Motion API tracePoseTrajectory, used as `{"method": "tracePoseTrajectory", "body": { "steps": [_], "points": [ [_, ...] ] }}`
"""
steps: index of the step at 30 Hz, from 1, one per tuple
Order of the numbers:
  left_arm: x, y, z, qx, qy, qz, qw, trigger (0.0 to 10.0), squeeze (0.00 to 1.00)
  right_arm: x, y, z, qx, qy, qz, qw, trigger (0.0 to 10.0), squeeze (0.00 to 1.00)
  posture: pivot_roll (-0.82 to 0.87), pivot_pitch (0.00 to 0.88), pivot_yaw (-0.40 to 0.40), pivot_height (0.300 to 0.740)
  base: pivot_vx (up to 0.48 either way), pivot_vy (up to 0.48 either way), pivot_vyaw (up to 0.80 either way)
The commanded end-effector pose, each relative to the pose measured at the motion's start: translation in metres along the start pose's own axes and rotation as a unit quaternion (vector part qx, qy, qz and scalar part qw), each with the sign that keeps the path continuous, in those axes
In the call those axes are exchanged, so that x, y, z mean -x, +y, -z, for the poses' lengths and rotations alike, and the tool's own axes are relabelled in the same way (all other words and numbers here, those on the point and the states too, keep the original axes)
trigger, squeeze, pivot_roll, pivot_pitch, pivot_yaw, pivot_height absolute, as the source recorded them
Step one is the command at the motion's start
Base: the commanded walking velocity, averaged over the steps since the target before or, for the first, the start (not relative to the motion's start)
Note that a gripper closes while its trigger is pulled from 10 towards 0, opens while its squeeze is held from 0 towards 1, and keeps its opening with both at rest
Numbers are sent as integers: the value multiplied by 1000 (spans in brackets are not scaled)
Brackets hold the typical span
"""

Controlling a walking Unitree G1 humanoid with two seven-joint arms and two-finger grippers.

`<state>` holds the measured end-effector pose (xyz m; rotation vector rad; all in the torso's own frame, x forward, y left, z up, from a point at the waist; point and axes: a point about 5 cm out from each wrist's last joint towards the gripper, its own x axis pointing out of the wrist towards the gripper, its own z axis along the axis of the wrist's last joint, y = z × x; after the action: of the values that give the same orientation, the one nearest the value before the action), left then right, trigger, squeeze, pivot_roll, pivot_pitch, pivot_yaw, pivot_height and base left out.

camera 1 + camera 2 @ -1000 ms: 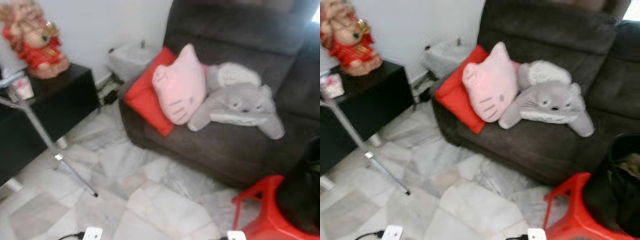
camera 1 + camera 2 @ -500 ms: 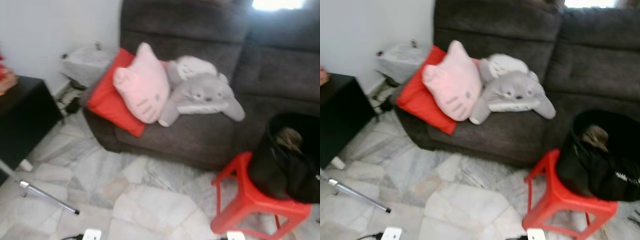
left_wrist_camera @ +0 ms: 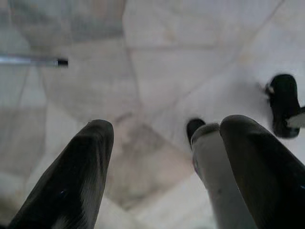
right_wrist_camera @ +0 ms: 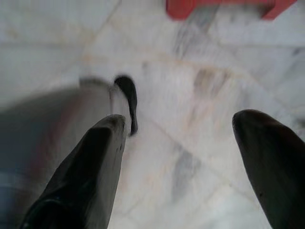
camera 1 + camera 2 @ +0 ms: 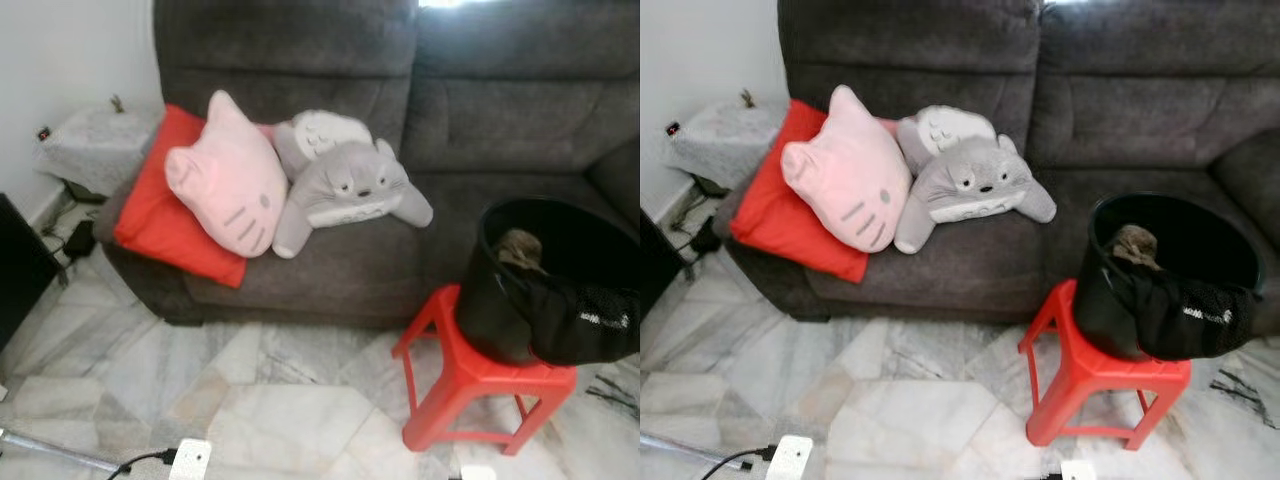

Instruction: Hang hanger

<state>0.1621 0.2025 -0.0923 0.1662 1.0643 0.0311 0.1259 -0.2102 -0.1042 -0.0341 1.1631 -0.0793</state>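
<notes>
A black basket [image 5: 1180, 250] stands on a red plastic stool [image 5: 1095, 375] in front of the sofa, at my right. It holds dark cloth and a brownish bundle [image 5: 1130, 243]; I cannot make out a hanger inside. My left gripper [image 3: 167, 129] hangs open above the marble floor, nothing between its fingers [image 3: 76, 181]. My right gripper [image 4: 180, 119] is also open over the floor, close to the stool's red foot [image 4: 224, 7]. A silver metal bar [image 5: 50, 452] lies low at the near left, its black-capped end [image 3: 62, 62] visible from the left wrist.
A dark grey sofa [image 5: 450, 110] spans the back, holding a red cushion [image 5: 150, 215], a pink cat cushion [image 5: 225, 180] and a grey plush [image 5: 345, 185]. A black cabinet edge [image 5: 15, 270] and cables sit at the left. White marble floor [image 5: 280, 410] lies ahead.
The camera has swung to the right: the black cabinet and red figure slid out at the left, and the sofa, stool and basket came fully into view.
</notes>
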Motion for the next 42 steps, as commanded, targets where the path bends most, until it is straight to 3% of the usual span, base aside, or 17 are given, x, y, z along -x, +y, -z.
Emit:
{"method": "tracePoseTrajectory", "body": {
  "steps": [1, 12, 42],
  "points": [
    [2, 4, 16, -4, 27, -4, 1000, 10000, 0, 0, 4, 6, -1, 9, -6, 1000, 10000, 0, -122, 0, 16, 740, 0, 0, -650],
    [2, 3, 15, -19, 27, 1, 999, 10000, 0, 0, 4, 5, -7, 2, -7, 1000, 10000, 0, -121, 0, 15, 740, 0, -22, -48],
    [2, 3, 17, -17, 26, 2, 1000, 10000, 0, 1, 4, 7, -10, 1, -5, 1000, 10000, 0, -123, 0, 15, 740, 0, -340, 0]
  ]
}}
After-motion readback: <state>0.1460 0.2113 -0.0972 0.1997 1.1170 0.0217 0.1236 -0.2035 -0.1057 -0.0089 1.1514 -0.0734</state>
